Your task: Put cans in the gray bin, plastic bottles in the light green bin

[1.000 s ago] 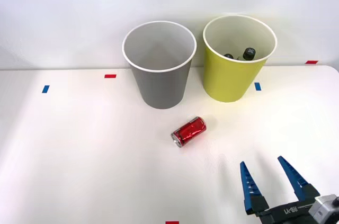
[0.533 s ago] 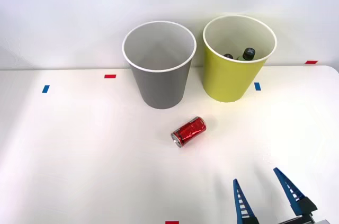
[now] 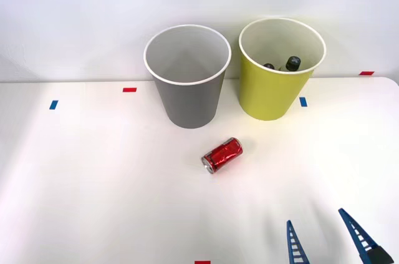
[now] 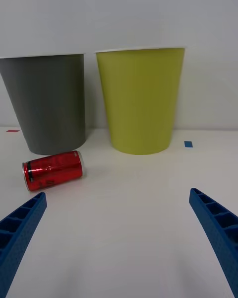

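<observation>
At the centre of the front view, a red can (image 3: pixel 222 155) is seen lying on its side on the white table (image 3: pixel 93 170), just below the gray bin (image 3: pixel 187 77). Two black-capped plastic bottles (image 3: pixel 292 63) are held inside the light green bin (image 3: pixel 280 69) at upper right. At the lower right edge, the right gripper (image 3: pixel 328 244) is shown with jaws spread wide, nothing held.

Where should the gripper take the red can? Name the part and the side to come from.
Grip the red can across the middle of its round body, coming down from above. It lies on its side on the table, apart from both bins, so its silver ends face sideways and its curved flanks are free. The right gripper is open; turning the fingers to straddle the can's long axis would probably hold best.
</observation>
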Robot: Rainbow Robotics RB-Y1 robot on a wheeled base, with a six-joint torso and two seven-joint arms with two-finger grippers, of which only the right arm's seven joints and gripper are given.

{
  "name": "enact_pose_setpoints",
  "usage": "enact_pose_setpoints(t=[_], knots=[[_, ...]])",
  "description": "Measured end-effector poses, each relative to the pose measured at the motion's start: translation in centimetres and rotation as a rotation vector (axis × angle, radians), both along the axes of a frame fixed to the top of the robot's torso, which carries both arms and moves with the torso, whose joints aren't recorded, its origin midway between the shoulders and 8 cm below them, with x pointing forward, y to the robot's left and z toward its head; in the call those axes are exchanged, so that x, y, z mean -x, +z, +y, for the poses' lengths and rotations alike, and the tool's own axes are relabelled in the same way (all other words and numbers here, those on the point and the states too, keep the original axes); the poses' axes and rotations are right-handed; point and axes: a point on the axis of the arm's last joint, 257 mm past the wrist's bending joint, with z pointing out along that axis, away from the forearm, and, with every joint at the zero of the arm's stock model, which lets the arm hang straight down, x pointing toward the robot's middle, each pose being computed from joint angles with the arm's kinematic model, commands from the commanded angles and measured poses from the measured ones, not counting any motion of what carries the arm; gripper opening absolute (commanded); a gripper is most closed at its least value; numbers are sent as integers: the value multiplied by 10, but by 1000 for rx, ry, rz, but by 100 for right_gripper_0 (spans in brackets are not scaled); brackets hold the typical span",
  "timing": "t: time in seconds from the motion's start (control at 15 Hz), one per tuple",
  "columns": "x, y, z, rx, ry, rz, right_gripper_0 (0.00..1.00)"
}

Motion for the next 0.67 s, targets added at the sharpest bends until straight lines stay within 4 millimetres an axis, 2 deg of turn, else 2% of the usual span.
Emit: enact_pose_setpoints(t=[0.67], knots=[[-3, 1, -9, 0, -28, -7, 100]])
